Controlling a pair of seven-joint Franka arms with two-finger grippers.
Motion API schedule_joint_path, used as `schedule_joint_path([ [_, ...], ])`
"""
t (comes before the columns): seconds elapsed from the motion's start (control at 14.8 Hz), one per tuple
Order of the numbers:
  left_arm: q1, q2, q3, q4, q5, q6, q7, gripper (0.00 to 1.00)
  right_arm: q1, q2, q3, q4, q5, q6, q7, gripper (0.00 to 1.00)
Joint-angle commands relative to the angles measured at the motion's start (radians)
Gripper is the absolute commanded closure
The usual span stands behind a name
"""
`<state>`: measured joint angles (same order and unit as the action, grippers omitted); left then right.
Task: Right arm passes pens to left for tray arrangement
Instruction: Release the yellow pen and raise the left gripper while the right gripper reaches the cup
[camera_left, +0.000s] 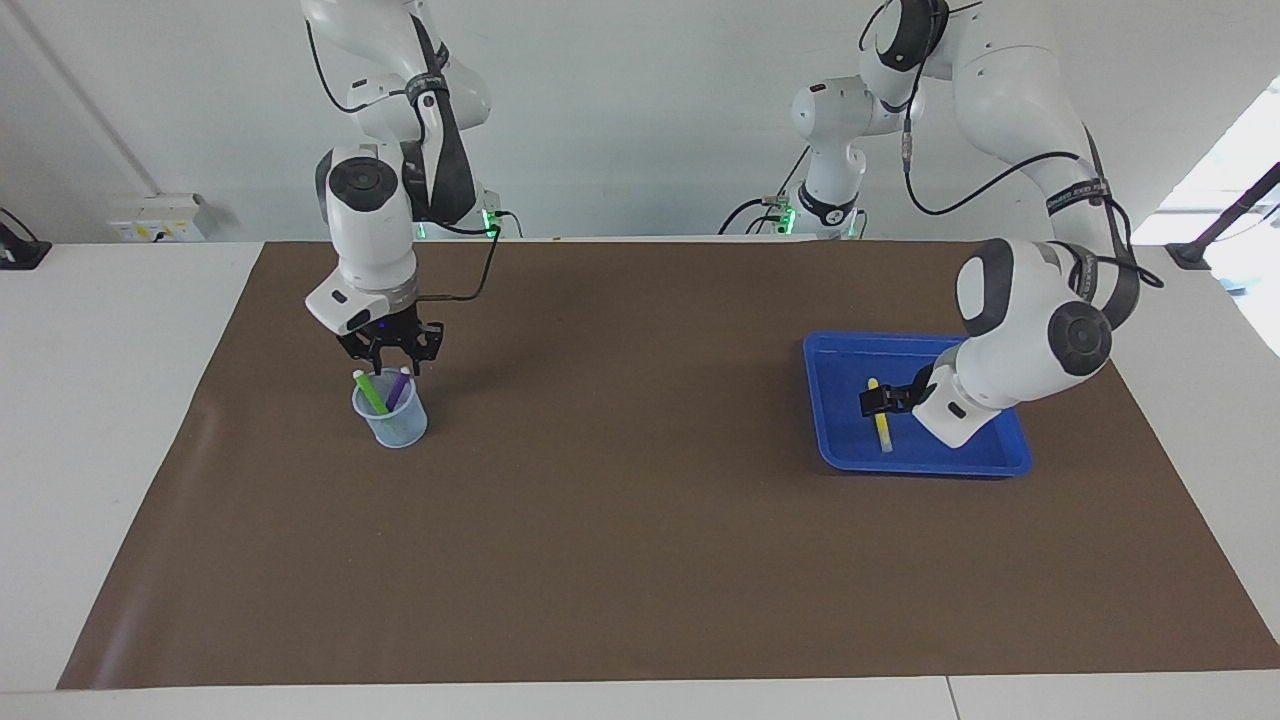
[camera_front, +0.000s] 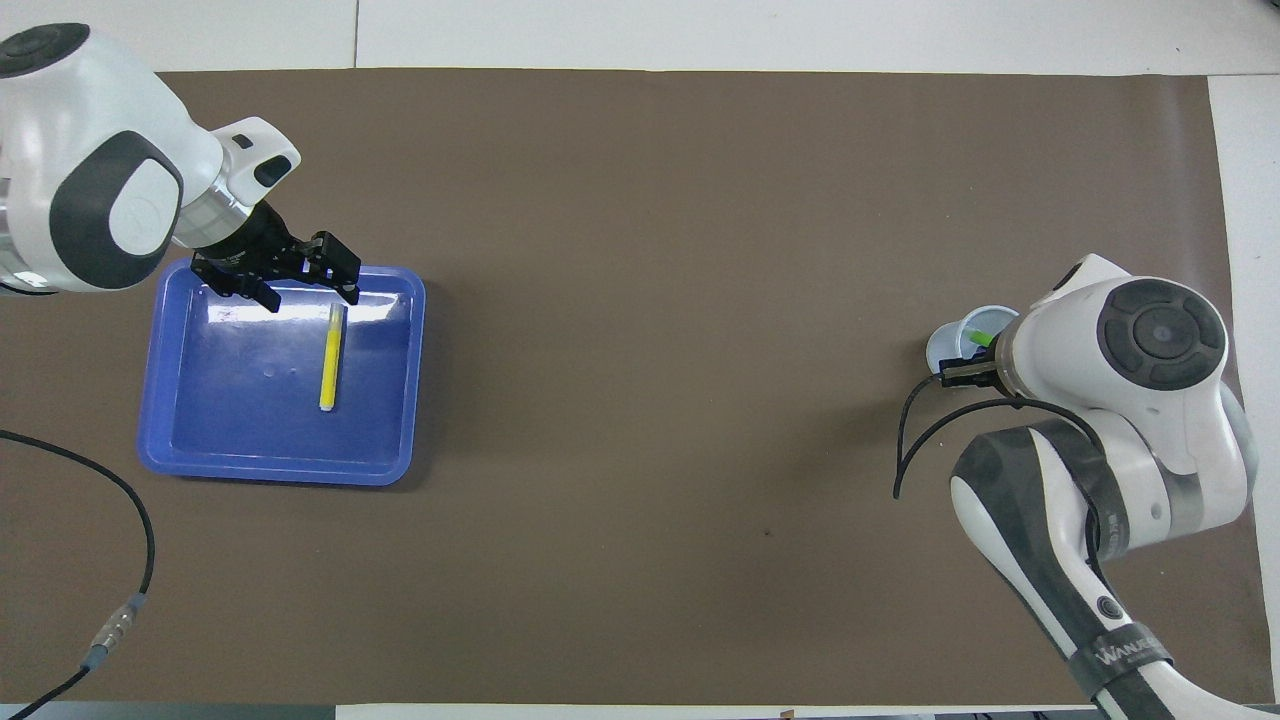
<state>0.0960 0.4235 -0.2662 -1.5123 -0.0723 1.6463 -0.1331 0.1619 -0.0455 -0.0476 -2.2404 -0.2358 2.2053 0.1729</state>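
Tray (camera_left: 1005, 462), right of frame: yellow pen (camera_left: 879, 415) lies flat inside; left gripper (camera_left: 893, 397) over it, jaws wide, empty. Mesh cup (camera_left: 392, 420), left-centre: green pen (camera_left: 368, 391) & purple pen (camera_left: 399, 387) stand tilted, tips up. Right gripper (camera_left: 389, 362) directly above tips, closest arm; finger gap can't tell, nothing held.
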Motion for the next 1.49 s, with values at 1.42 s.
schedule_joint_path([
  [1.42, 0.205, -0.64, 0.005, -0.611, -0.969, 0.142, -0.336, 0.0, -0.021, -0.025, 0.002, -0.045, -0.027, 0.039, 0.022, 0.74],
])
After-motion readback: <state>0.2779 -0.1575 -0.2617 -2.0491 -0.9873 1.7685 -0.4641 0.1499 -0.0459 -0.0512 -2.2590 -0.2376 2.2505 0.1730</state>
